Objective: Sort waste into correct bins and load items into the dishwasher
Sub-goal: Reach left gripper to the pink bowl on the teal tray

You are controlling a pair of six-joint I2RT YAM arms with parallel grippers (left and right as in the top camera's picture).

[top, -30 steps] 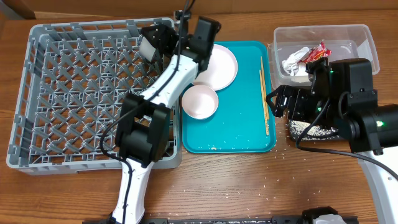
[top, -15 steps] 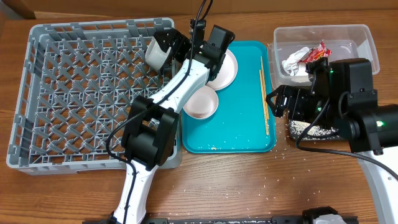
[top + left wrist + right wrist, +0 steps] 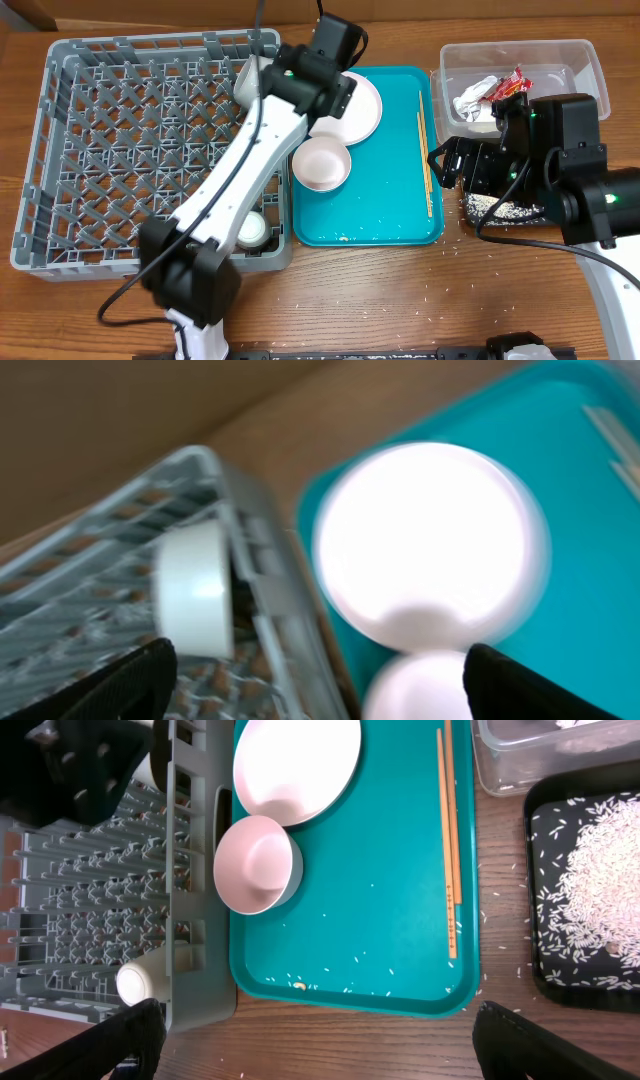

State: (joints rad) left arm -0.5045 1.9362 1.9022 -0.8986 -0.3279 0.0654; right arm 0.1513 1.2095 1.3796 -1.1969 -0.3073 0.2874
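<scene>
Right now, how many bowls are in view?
2. One sits upright on the tray, beside the plate. The other stands on edge in the rack's far right corner. The left arm covers part of the rack, so more could be hidden.

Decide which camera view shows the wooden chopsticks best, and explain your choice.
The right wrist view: the chopsticks lie almost full length, sharp and unobstructed on the teal tray. The overhead view shows them whole but smaller and thinner. The left wrist view is blurred, with only faint pale streaks at its right edge.
</scene>
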